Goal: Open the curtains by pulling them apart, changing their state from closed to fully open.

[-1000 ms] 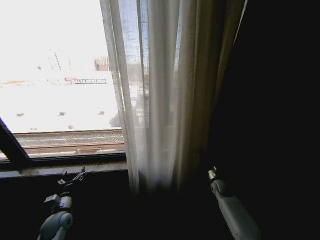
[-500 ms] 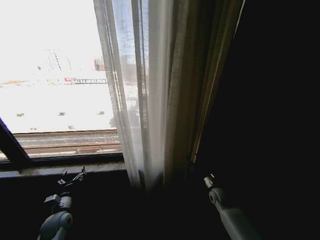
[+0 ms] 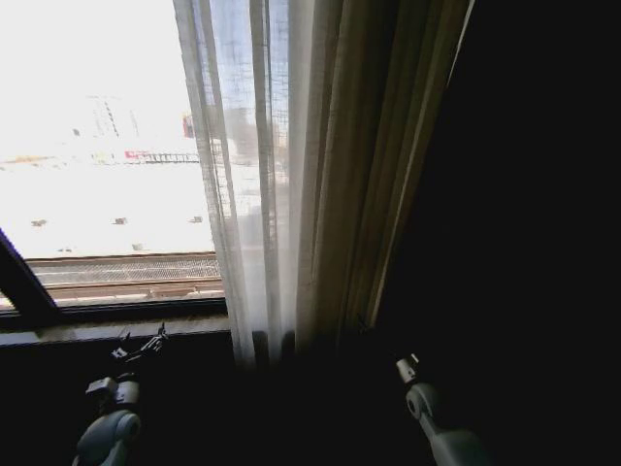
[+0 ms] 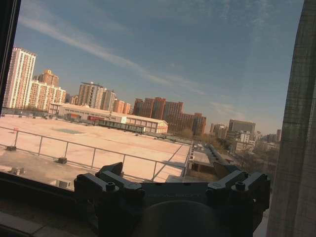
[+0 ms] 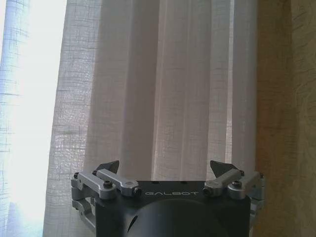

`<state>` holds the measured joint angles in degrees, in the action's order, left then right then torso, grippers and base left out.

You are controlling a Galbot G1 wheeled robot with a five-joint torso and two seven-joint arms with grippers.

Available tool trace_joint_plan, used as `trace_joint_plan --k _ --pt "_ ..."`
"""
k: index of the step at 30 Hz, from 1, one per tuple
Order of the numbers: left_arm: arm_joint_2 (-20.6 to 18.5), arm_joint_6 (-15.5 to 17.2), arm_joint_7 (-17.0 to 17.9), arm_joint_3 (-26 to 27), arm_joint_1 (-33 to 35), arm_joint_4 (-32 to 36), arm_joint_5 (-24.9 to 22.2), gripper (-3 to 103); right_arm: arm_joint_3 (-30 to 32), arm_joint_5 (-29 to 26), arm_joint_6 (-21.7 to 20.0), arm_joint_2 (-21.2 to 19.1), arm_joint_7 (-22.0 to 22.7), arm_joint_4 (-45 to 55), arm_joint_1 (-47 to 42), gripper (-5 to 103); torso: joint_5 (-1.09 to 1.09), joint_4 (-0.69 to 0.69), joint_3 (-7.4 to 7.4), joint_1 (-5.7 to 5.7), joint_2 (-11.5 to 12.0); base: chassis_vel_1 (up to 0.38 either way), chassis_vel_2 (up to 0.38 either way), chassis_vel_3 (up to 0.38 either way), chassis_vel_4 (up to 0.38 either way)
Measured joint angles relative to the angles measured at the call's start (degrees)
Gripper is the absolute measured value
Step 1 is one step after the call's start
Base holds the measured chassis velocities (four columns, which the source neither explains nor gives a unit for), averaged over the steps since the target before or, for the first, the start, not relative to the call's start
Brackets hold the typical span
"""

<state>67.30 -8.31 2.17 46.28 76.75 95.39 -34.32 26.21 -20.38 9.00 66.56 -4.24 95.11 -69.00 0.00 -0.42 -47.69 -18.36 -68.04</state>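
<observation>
One bunched sheer curtain (image 3: 262, 184) mid-frame; both tools spread wide, holding nothing: left tool (image 4: 173, 183) lower left, right tool (image 5: 167, 170) facing fabric.

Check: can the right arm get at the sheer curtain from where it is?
Probably yes. The right gripper, fingers open, faces the sheer curtain head-on with nothing between them.

Place: upper-floor room in a city building
Evidence: sheer white pleated curtains (image 3: 262, 184) at a dark-framed window (image 3: 24, 286) overlooking a railed flat rooftop (image 4: 98, 143) and distant high-rise blocks (image 4: 29, 84)
</observation>
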Motion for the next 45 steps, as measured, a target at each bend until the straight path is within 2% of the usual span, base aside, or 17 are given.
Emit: trace_joint_plan --k 5,14,24,45 --pt "0.0 0.0 0.0 0.0 0.0 0.0 0.0 100 0.55 -0.26 -0.18 -0.11 0.16 1.26 -1.25 100 0.0 0.0 0.0 0.0 0.0 0.0 0.0 0.0 0.0" --pt "0.0 -0.01 0.0 0.0 0.0 0.0 0.0 100 2.29 1.62 1.4 0.17 -4.06 1.53 -2.72 100 0.0 0.0 0.0 0.0 0.0 0.0 0.0 0.0 0.0" --pt "0.0 0.0 0.0 0.0 0.0 0.0 0.0 100 2.41 2.17 1.81 0.33 -4.9 2.07 -3.21 100 0.01 -0.01 0.0 0.0 0.0 0.063 0.063 -0.051 -0.056" --pt "0.0 0.0 0.0 0.0 0.0 0.0 0.0 100 1.3 1.48 3.17 0.58 -5.04 0.99 -2.09 100 0.0 -0.01 0.0 0.0 0.0 0.286 0.281 -0.284 -0.284"
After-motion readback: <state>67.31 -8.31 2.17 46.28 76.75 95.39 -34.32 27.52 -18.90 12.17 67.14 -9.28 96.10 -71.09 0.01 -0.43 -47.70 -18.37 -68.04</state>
